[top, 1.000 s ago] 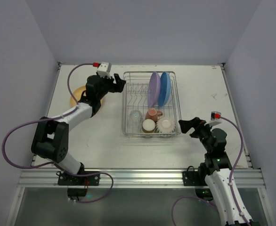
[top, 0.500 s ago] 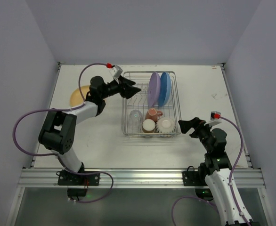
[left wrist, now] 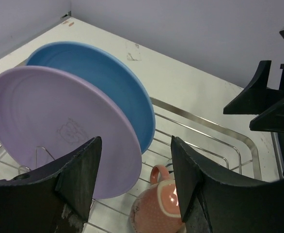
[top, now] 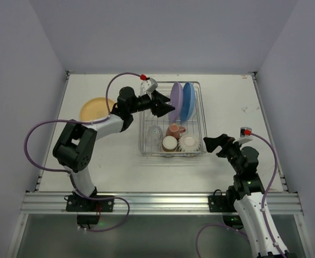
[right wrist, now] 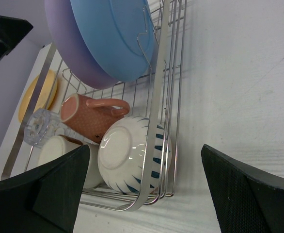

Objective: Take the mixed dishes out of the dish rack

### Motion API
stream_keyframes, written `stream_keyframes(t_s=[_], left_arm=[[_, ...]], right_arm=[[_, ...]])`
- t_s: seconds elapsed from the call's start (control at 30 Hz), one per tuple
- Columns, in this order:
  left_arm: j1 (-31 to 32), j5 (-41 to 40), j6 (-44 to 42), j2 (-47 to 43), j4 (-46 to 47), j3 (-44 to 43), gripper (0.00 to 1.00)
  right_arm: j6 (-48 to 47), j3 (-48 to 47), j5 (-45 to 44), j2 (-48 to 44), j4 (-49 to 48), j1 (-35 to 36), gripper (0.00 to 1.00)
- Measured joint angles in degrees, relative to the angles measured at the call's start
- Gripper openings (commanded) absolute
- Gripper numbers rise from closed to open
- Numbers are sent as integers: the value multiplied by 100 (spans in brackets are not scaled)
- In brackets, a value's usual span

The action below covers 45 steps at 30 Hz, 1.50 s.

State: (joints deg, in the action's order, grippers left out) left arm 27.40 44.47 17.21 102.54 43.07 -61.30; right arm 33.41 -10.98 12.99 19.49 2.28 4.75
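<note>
Two round plates, a purple plate [top: 174, 101] and a blue plate [top: 188, 101], stand on edge in the tine slots at the far end of the silver wire dish rack [top: 172, 155]. They lean together, each w/ a rim up to grab. A third, yellow-orange plate [top: 93, 109] lies flat on the white table [top: 120, 161] left of the rack, i.e. already unloaded. L gripper [top: 167, 106] hangs over the rack just beside the purple plate's rim, fingers part-open, nothing between them; probably lined up to pinch that rim. R gripper [top: 211, 146] sits spread wide & empty off the rack's near right corner, out of L's way. Clear glass tumbler [top: 154, 131], a reddish-brown mug, a cream-and-brown cup & cream ribbed bowl [top: 189, 142] fill the near half.
</note>
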Motion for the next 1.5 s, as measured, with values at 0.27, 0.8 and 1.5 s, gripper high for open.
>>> stream_keyframes(t_s=[0.27,0.8,1.5], left_arm=[[146,-330,-31,522,-400,-326,62],[385,-424,-35,866,-662,-785,38],[450,-380,-181,997,-1036,-964,35]], right_arm=[[0,0,2,-2,-7,0,99],[-2,0,2,0,-7,0,99],[-2,0,2,0,-13,0,99]])
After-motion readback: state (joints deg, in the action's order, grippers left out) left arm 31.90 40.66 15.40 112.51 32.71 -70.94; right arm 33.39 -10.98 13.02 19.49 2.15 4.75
